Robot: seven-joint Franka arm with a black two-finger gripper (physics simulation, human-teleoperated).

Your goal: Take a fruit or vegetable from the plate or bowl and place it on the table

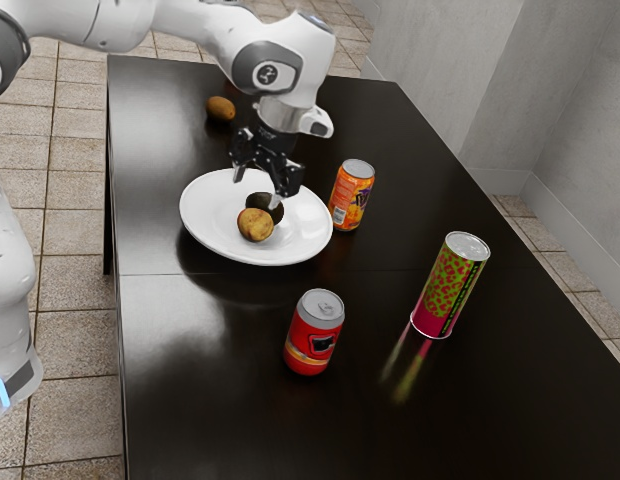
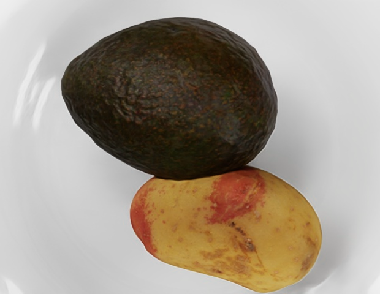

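My gripper (image 1: 263, 185) is over the white plate (image 1: 202, 222), its two fingers spread apart with nothing between them. Just below it on the plate lies a dark avocado (image 1: 275, 211), partly overlapped in the exterior view by a yellow-brown potato (image 1: 254, 225). In the wrist view the avocado (image 2: 171, 98) and the potato (image 2: 239, 229), yellow with red patches, lie against each other on the plate (image 2: 337, 92).
An orange can (image 1: 352, 196) stands close beside the plate. Farther off are a red can (image 1: 314, 333) and a tall green-and-pink can (image 1: 449, 286). A brown oval fruit or vegetable (image 1: 220, 108) lies on the black table (image 1: 210, 380) behind the plate.
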